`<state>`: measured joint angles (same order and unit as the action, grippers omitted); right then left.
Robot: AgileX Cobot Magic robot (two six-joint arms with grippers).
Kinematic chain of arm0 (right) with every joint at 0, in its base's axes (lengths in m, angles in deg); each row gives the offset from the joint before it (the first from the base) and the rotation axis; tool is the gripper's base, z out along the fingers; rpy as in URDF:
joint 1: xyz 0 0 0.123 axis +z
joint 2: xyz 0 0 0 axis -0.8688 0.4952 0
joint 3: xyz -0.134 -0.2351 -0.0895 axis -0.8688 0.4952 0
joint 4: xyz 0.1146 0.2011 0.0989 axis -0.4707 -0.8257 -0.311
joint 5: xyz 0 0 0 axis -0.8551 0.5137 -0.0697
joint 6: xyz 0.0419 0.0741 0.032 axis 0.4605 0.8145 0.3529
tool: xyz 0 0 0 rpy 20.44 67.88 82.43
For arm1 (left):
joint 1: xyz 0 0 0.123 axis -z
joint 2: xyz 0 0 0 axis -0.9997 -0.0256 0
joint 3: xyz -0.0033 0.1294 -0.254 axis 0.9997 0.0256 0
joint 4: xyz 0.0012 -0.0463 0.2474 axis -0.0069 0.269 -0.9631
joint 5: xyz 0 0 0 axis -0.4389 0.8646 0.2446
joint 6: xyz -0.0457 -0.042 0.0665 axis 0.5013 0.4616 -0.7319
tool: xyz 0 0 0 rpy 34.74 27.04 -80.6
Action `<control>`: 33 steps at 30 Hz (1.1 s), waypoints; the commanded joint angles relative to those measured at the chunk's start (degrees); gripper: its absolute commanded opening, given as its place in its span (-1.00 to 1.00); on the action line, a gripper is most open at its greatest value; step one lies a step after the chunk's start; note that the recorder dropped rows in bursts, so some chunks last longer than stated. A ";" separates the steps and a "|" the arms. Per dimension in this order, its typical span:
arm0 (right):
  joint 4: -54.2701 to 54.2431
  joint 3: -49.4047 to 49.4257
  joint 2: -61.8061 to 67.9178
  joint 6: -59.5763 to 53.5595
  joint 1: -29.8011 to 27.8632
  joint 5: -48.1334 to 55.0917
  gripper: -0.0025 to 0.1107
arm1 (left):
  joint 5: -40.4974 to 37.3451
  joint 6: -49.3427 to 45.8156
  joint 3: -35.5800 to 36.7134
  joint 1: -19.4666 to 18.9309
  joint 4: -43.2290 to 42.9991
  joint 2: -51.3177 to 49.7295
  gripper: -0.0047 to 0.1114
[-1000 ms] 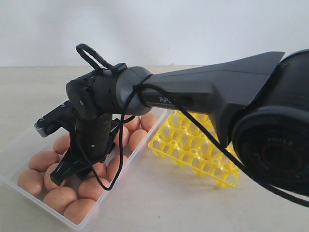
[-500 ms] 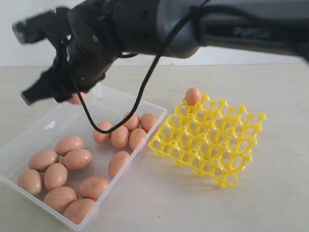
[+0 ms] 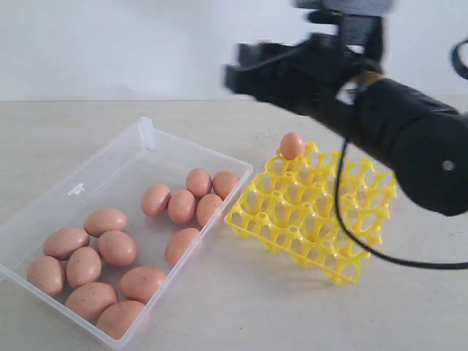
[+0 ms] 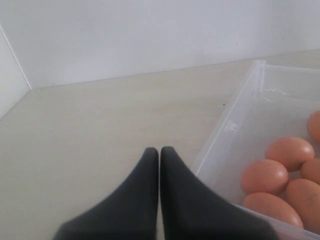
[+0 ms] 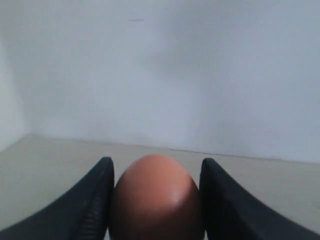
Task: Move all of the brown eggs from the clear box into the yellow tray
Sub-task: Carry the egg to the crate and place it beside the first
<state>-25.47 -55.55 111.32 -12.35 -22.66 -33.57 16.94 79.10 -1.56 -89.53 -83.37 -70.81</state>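
Several brown eggs (image 3: 116, 247) lie in the clear box (image 3: 139, 126) on the left. One brown egg (image 3: 292, 145) sits in the far corner cup of the yellow tray (image 3: 314, 234). My right gripper (image 3: 245, 73), blurred, hangs high behind the tray's far-left corner. In the right wrist view the right gripper (image 5: 156, 167) is shut on a brown egg (image 5: 155, 197) held between its two fingers. My left gripper (image 4: 159, 151) is shut and empty, low over the table just outside the clear box's wall (image 4: 235, 125), with eggs (image 4: 264, 176) inside.
The tray stands tilted right beside the box's right end. A small clasp tab (image 3: 75, 189) sits on the box's far rim. A black cable (image 3: 351, 234) loops from the right arm down over the tray. A white wall runs behind the table.
The right gripper rose out of the clear box with an egg and swung up and to the right, from over the box to high near the tray.
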 commanded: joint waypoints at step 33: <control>109.83 -21.48 27.37 80.75 -42.04 -19.73 -0.96 | 0.67 0.39 0.17 0.22 0.14 0.03 -0.90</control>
<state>84.97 -76.81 137.66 71.71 -66.44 -57.83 16.94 79.10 -1.56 -89.53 -83.37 -70.81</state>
